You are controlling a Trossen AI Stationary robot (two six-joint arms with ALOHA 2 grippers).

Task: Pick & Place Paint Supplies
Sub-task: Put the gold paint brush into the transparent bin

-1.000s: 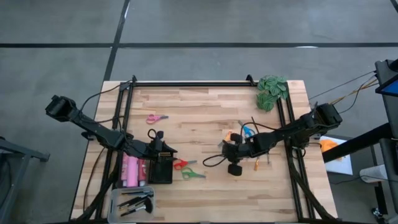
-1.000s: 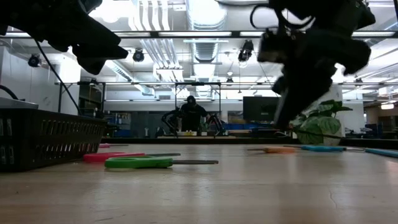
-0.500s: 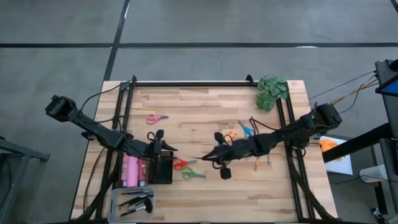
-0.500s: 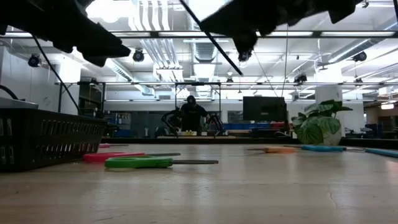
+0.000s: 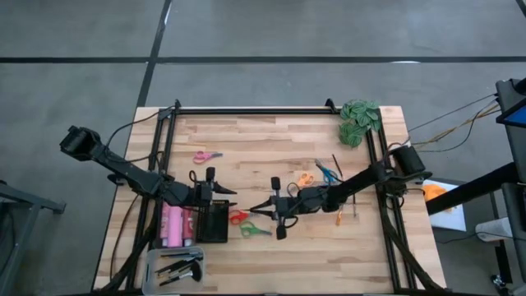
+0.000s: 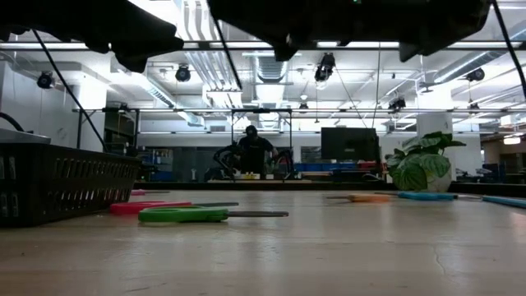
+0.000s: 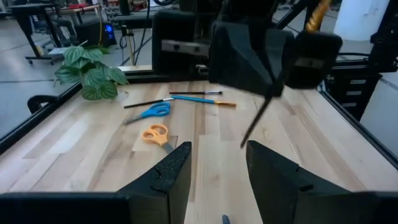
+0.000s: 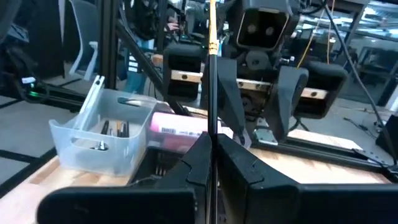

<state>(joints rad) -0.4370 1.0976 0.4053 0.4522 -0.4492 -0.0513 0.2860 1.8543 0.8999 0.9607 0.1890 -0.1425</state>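
Observation:
My right gripper [image 5: 265, 206] is over the table's middle, level, shut on a thin dark brush [image 8: 211, 81] with a gold ferrule. It points at my left gripper [image 5: 218, 191], which hangs open above the black basket [image 5: 212, 222] with nothing between its fingers [image 7: 179, 167]. Pink paint bottles [image 5: 173, 226] lie left of the basket. Red scissors [image 5: 238, 217] and green scissors [image 5: 256, 230] lie flat on the wood below the brush. Pink scissors [image 5: 207, 155], orange scissors [image 5: 304, 178] and blue scissors [image 5: 326, 173] also lie flat. My right gripper pinches the brush's handle [image 8: 211, 138] between its two shut fingers. The fingers come level from the table's right. The brush stands steeply across the fingertips, ferrule end [image 8: 212, 43] up. It is lifted clear of the table.
A clear tray [image 5: 177, 265] with dark brushes stands at the near left corner. Two more brushes [image 7: 193, 96] lie by the blue scissors. An orange-tipped brush [image 5: 339, 215] lies near the right rail. The green leafy clump [image 5: 359, 120] is at the far right corner. Bare wood stretches along the near edge.
My right gripper has gone toward the table's left edge and up, tipping from pointing down to level. The brush has come up with it, clear of the table, and now stands nearly upright.

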